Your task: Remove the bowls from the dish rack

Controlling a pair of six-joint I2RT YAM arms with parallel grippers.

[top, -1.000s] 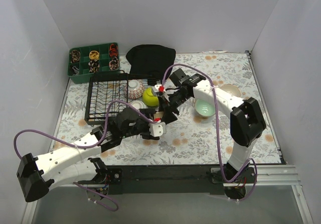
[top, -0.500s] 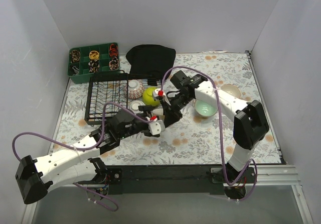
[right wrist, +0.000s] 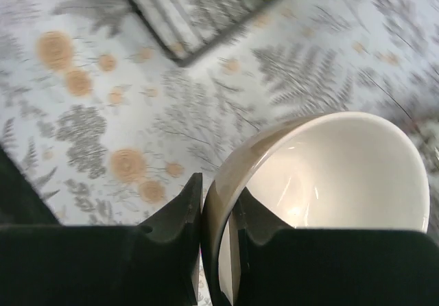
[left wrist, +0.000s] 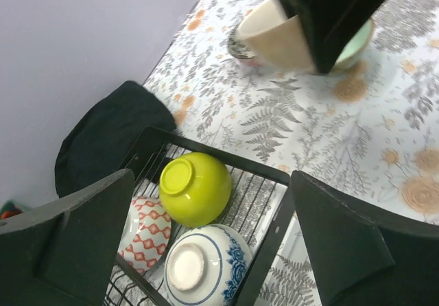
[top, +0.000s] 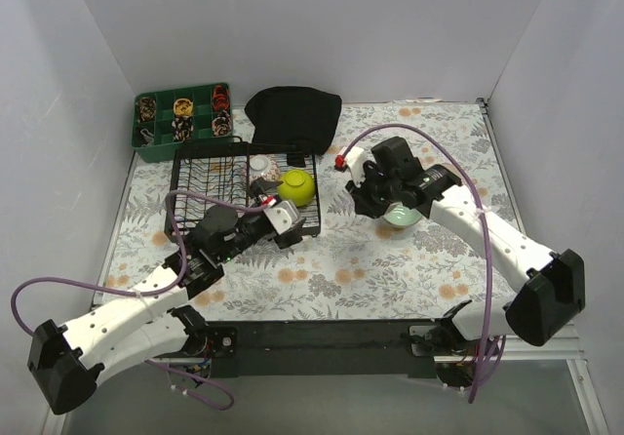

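The black wire dish rack (top: 195, 177) holds a lime-green bowl (left wrist: 195, 186), a red-patterned bowl (left wrist: 147, 230) and a blue-patterned bowl (left wrist: 202, 265), all upside down. My left gripper (top: 281, 220) hangs wide open above the rack's front right corner (left wrist: 274, 175) with nothing between its fingers. My right gripper (top: 375, 189) is off to the right of the rack, over the floral table. It is shut on the rim of a cream bowl (right wrist: 329, 175), one jaw inside and one outside. Just beyond it, a pale mint bowl (top: 402, 217) sits on the table.
A green compartment tray (top: 182, 121) and a black cloth (top: 292, 113) lie behind the rack. White walls close in the table on three sides. Purple cables loop over both arms.
The right gripper has shut on the cream bowl and carried it right, away from the rack. The left gripper has opened wide and drawn back left over the rack's corner.
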